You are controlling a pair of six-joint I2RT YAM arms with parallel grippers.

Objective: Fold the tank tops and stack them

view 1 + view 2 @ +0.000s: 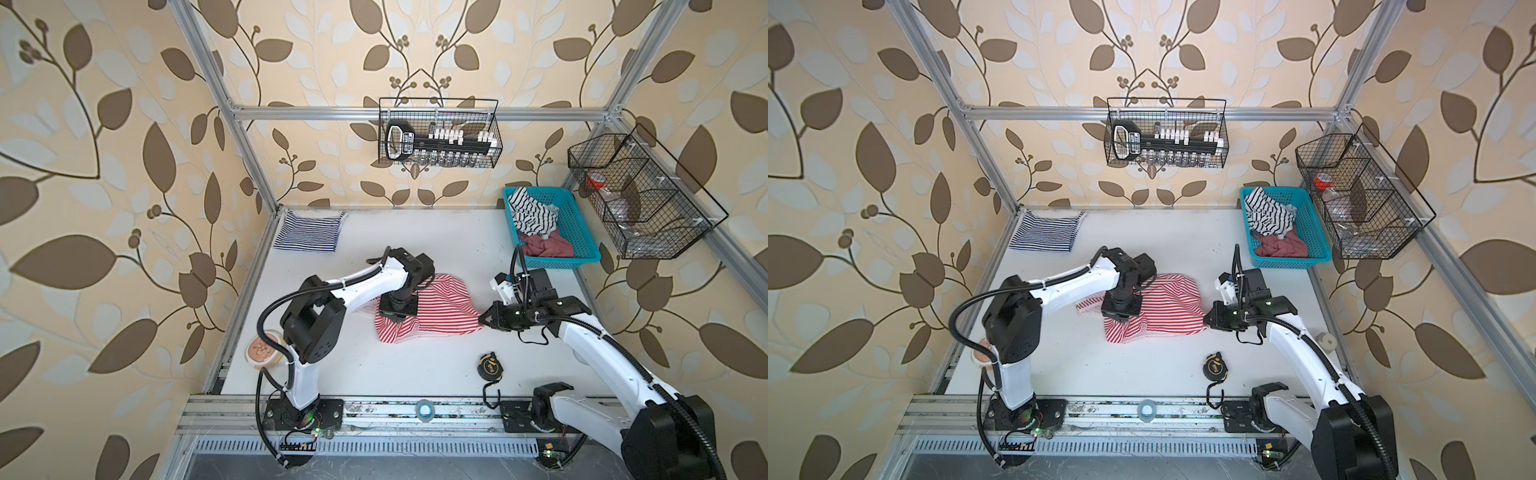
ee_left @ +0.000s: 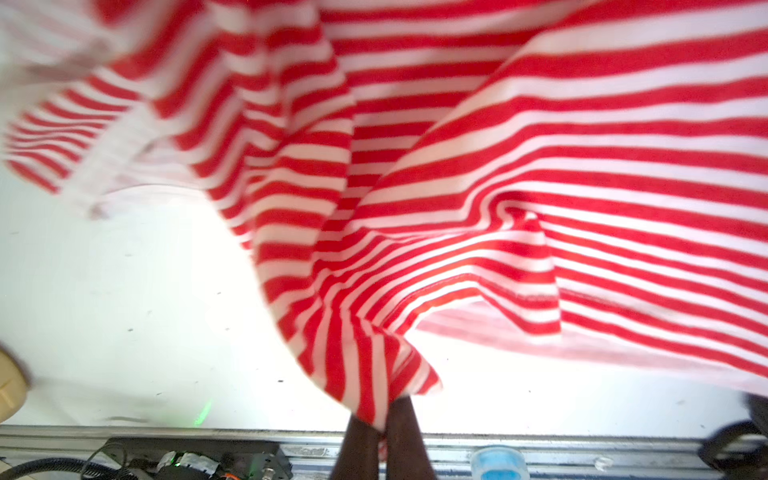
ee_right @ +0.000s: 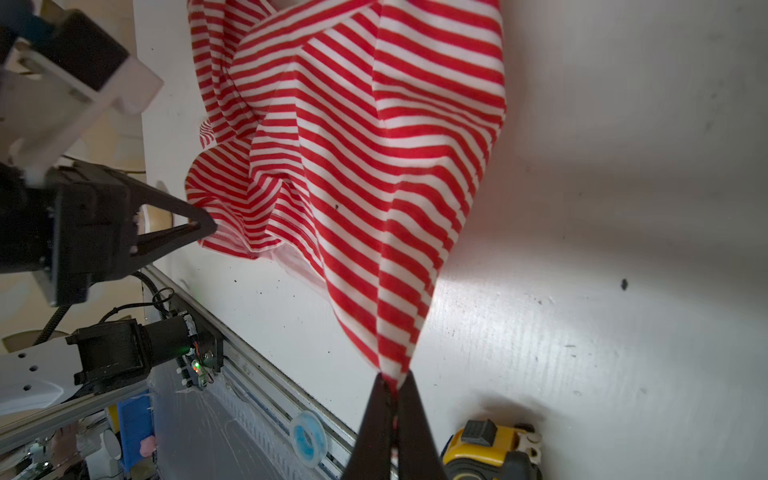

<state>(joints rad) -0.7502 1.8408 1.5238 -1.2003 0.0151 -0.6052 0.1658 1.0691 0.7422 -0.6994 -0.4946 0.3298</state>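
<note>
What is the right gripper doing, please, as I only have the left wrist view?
Observer: The right gripper is shut on a corner of the red-and-white tank top.
Operator: Thank you. Is another top folded already?
Observer: Yes, a navy-and-white tank top lies folded at the table's far left corner.
Operator: Is any laundry waiting?
Observer: The blue basket at the far right holds a black-and-white striped garment and pinkish cloth.

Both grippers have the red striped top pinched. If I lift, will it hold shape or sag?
Likely sag: the red striped top drapes in loose folds between the left gripper and right gripper. Probably light, since small pinches of cloth hold it. The middle may drag on the table.
</note>
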